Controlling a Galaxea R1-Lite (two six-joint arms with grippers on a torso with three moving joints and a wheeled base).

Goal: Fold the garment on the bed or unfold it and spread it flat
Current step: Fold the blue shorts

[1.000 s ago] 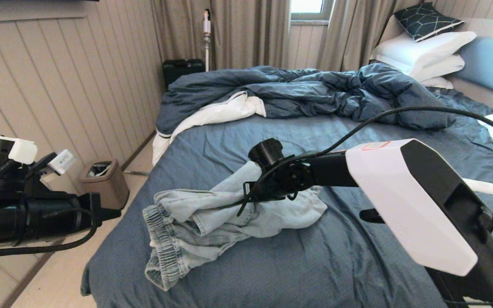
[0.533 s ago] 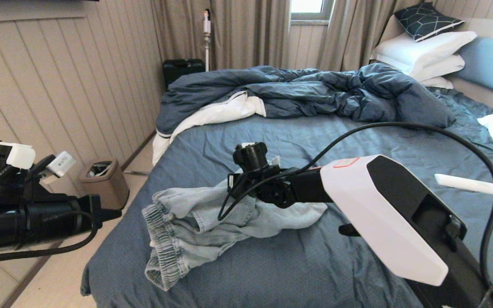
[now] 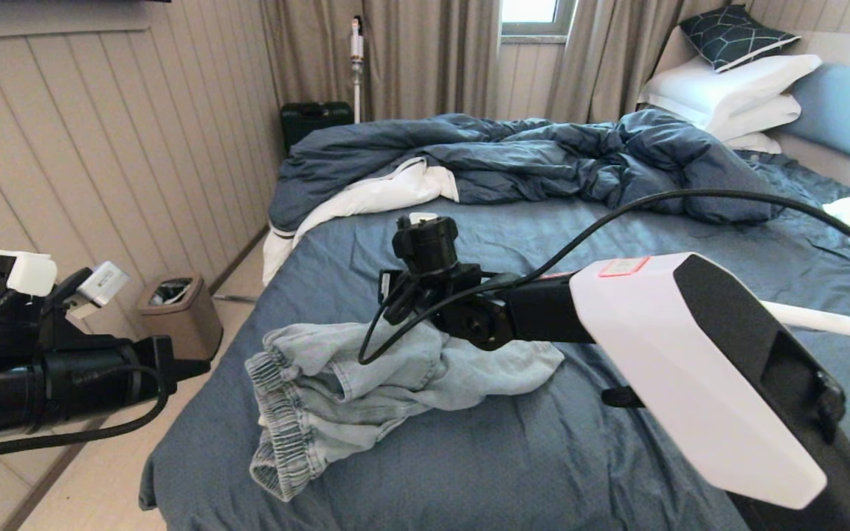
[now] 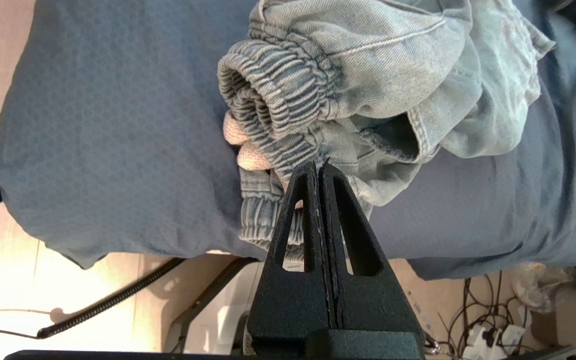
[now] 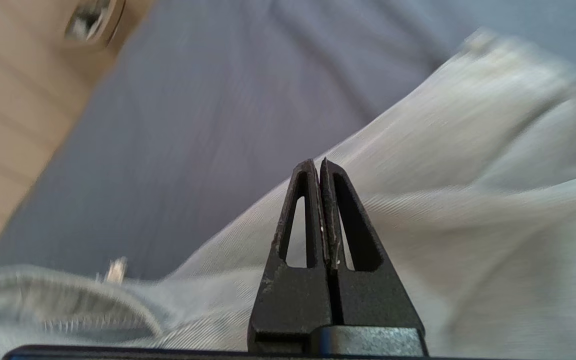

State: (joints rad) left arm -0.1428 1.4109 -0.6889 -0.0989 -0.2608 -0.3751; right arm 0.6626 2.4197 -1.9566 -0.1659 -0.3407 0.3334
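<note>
The garment [image 3: 366, 380], pale blue denim shorts, lies crumpled near the front left corner of the bed [image 3: 543, 450], its gathered waistband [image 4: 278, 100] towards the bed's edge. My right arm reaches across the bed from the right, with its wrist above the shorts. In the right wrist view, the right gripper [image 5: 318, 162] is nearly shut, pinching a bit of the pale cloth [image 5: 468, 210]. Left of the bed, out over the floor, my left gripper [image 3: 202, 366] points at the waistband. Its jaws [image 4: 318, 165] are shut with nothing between them.
A bunched dark blue duvet [image 3: 528, 158] covers the far half of the bed. White pillows [image 3: 727, 88] and a patterned cushion [image 3: 735, 33] sit at the far right. A white stick [image 3: 816, 318] lies on the sheet at right. A bin [image 3: 178, 310] stands on the floor left.
My right wrist has risen and shifted left over the shorts. The fold of cloth held by it has been lifted higher. The left arm has barely moved.
</note>
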